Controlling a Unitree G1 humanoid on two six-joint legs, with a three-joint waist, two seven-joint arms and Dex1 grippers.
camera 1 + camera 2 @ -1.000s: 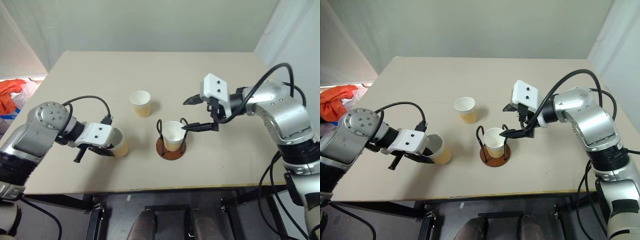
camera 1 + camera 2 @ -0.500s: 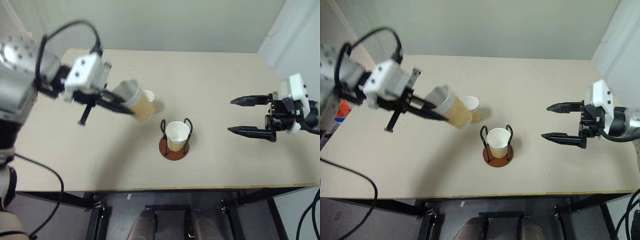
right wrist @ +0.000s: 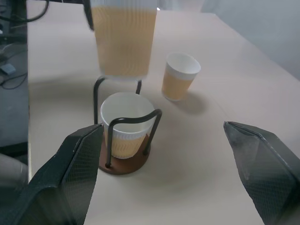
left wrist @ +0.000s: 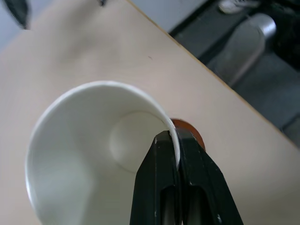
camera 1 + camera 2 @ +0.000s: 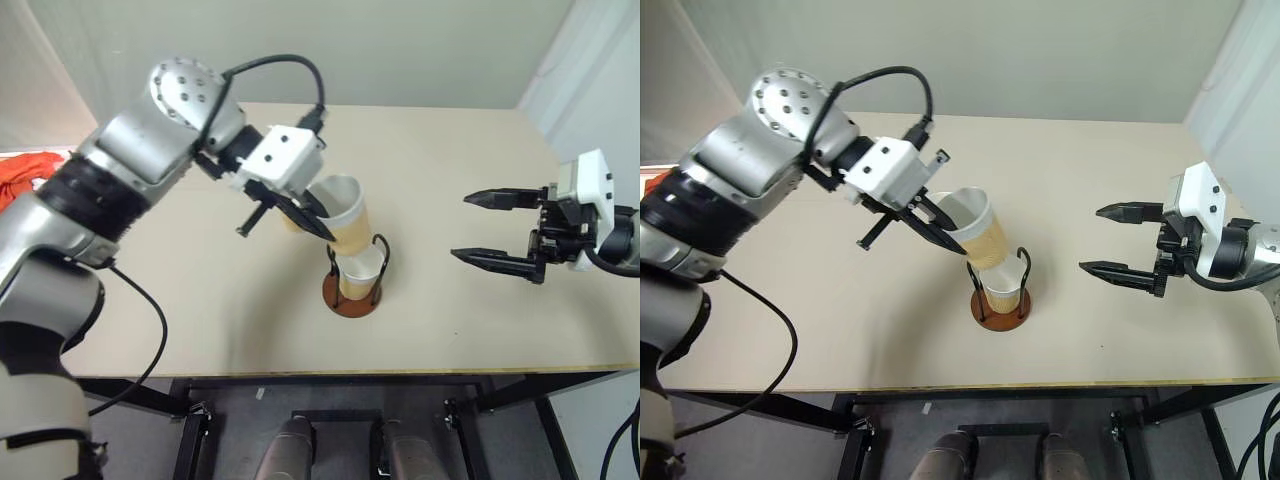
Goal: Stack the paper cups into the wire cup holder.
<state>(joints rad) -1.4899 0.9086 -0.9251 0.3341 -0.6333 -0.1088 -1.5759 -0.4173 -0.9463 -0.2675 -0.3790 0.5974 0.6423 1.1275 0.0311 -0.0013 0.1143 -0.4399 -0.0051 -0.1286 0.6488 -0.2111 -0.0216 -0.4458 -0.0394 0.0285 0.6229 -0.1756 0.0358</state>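
Note:
My left gripper is shut on the rim of a tan paper cup. One finger is inside the cup and one outside, as the left wrist view shows. The cup hangs tilted just above the wire cup holder, which has another paper cup seated between its black loops. A third paper cup stands upright on the table beyond the holder. Off to the right of the holder my right gripper stands open and empty, pointing toward it.
The beige table has bare surface around the holder and to the right. An orange cloth lies off the table's left side. The front edge runs close below the holder.
My left arm lifted its cup from the table's left side and carried it right, to just over the holder. My right gripper drew back from the holder to the right, then held still.

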